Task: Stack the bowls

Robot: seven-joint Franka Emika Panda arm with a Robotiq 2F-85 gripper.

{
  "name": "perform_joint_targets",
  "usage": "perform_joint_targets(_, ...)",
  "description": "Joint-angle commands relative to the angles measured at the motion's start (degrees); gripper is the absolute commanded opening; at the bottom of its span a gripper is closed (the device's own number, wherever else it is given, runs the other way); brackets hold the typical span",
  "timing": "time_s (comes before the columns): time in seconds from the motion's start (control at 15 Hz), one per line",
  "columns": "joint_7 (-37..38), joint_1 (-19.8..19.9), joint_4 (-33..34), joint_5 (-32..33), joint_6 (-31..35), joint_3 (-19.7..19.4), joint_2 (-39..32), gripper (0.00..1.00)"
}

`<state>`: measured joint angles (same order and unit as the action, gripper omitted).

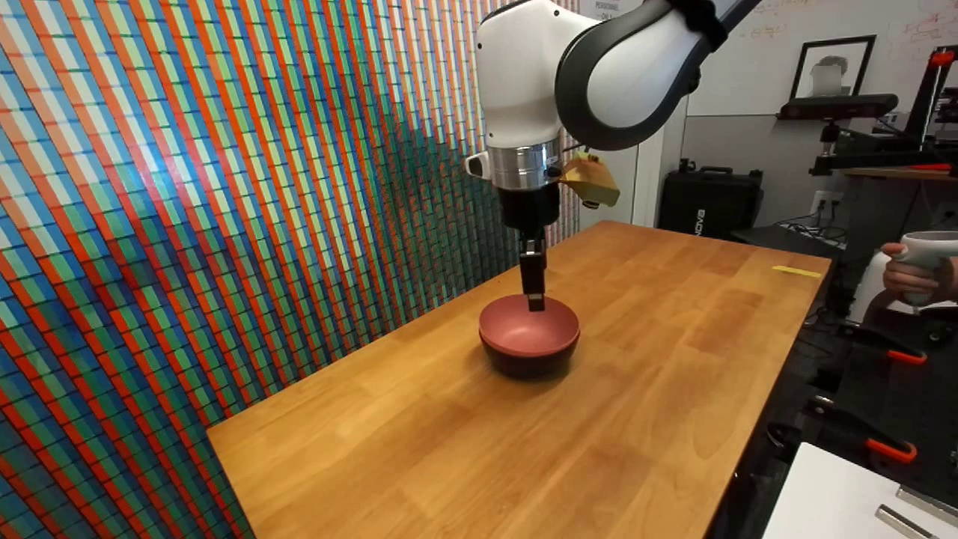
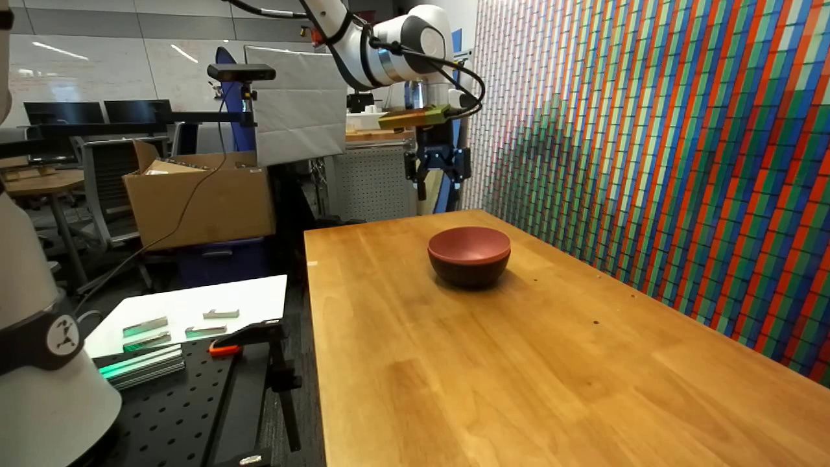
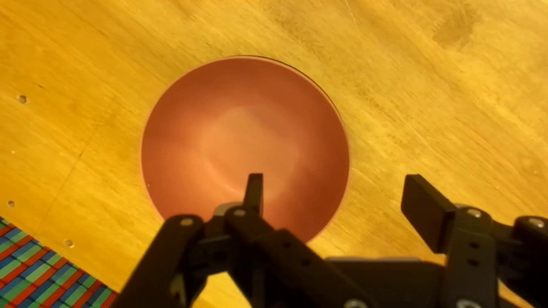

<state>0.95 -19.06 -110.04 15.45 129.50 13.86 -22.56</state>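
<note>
The salmon-red bowl [image 1: 528,329] sits nested inside the glossy black bowl [image 1: 530,364] on the wooden table. Both exterior views show this, with the red bowl [image 2: 469,245] on top and the black bowl [image 2: 471,272] below. In the wrist view, the red bowl [image 3: 248,137] fills the middle, and only a thin dark edge of the black bowl shows at its upper right. My gripper [image 3: 334,184] is open and empty above the bowls, apart from them. One finger overlaps the red bowl in that view, the other overlaps bare wood. It also shows in both exterior views [image 1: 534,299] [image 2: 439,189].
The wooden table [image 1: 599,449] runs along a colourful tiled wall [image 1: 262,187]. A yellow tape strip [image 1: 796,271] lies near a table edge. A white board with metal pieces [image 2: 194,305] stands beside the table. A person's hand [image 1: 914,273] shows at the far right.
</note>
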Motion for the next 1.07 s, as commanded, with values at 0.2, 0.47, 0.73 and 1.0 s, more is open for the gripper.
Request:
perform_joint_targets(0.2, 1.6, 5.0, 0.2, -7.4, -8.6, -3.9, 3.3, 1.00)
perform_joint_targets(0.47, 1.2, 10.3, -1.0, -10.2, -11.8, -7.4, 8.3, 1.00)
perform_joint_targets(0.73, 1.2, 14.4, -0.3, -12.4, -13.6, -10.0, 13.6, 1.00)
perform_joint_targets(1.0, 1.2, 16.7, -0.4, -14.1, -15.8, -11.6, 19.0, 1.00)
